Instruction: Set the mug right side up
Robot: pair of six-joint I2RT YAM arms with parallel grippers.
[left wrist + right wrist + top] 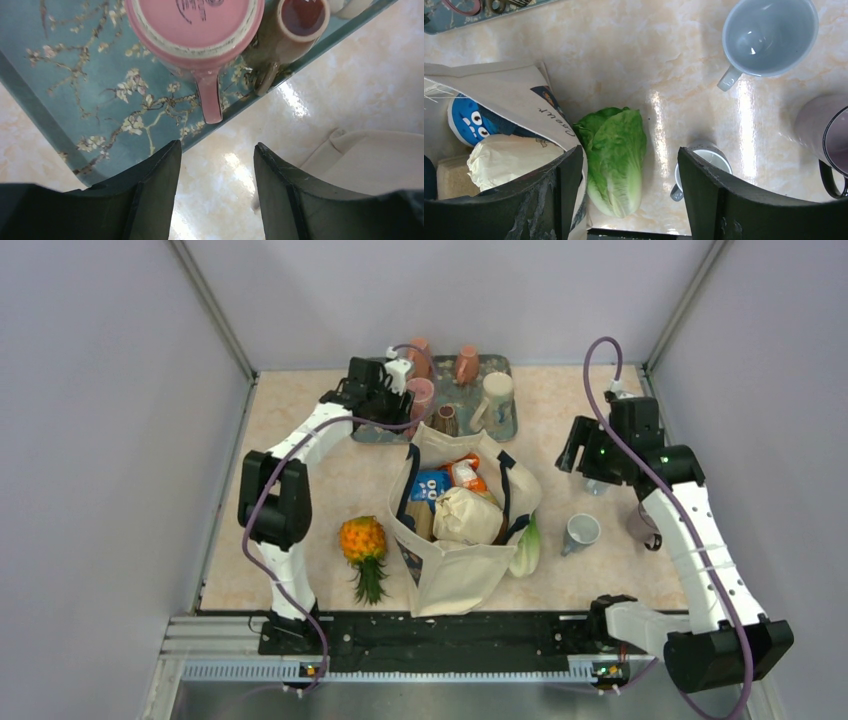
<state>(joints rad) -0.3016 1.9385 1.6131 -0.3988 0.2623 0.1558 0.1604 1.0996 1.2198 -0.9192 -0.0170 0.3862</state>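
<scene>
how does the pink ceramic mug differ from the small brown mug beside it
The pink ceramic mug sits upside down, base showing; the small brown mug is upside down too, base up. The pink mug is wider, the brown mug narrower. Both have handles and sit on the teal blossom-patterned tray.

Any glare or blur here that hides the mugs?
Left wrist: the upside-down pink mug is sharp; glare patches sit on the table beside the tray. Right wrist: bright streaks on the table near the grey mug, lettuce crisp. Top view: even light, no glare, fine detail lost.
</scene>
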